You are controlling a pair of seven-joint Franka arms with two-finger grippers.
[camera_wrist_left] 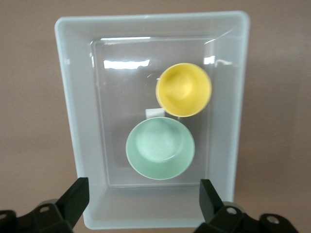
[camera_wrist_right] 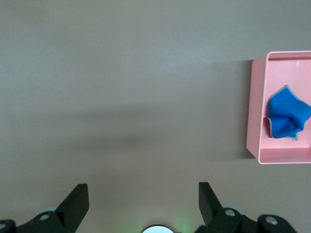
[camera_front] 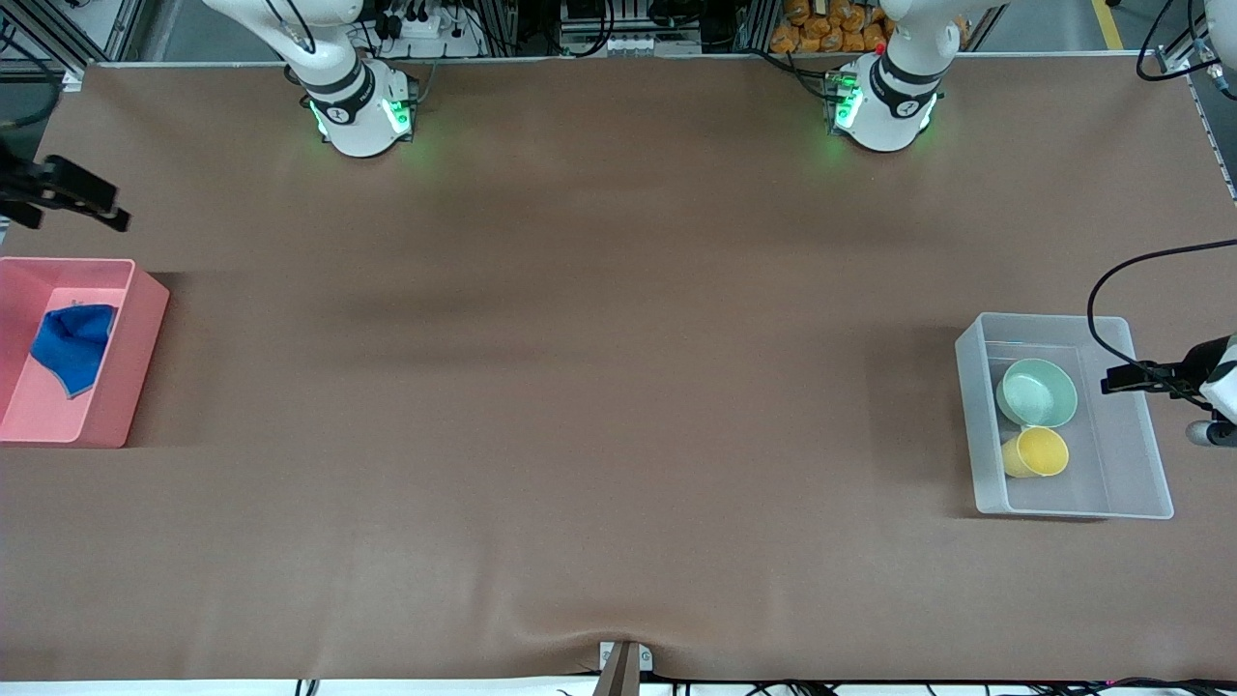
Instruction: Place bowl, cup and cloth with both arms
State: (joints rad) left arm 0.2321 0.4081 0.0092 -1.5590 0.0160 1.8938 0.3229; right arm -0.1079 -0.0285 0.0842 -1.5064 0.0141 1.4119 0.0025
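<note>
While both grippers are standing wide apart and holding nothing, the bowl (camera_front: 1037, 392) and the cup (camera_front: 1036, 452) are sitting inside the clear bin (camera_front: 1140, 488) at the left arm's end of the surface (camera_front: 599, 387). The cup is lying nearer the front camera than the bowl, and the two are touching or nearly so. The left gripper (camera_wrist_left: 141, 204) is hanging over the bin, its fingers (camera_wrist_left: 75, 199) spread above the bin's rim. At the right arm's end, the cloth (camera_front: 72, 346) is lying crumpled in the pink bin (camera_front: 135, 358). The right gripper (camera_wrist_right: 141, 204) is hovering over bare surface near the pink bin, between that bin and the right arm's base, its fingers (camera_wrist_right: 211, 196) also parted.
</note>
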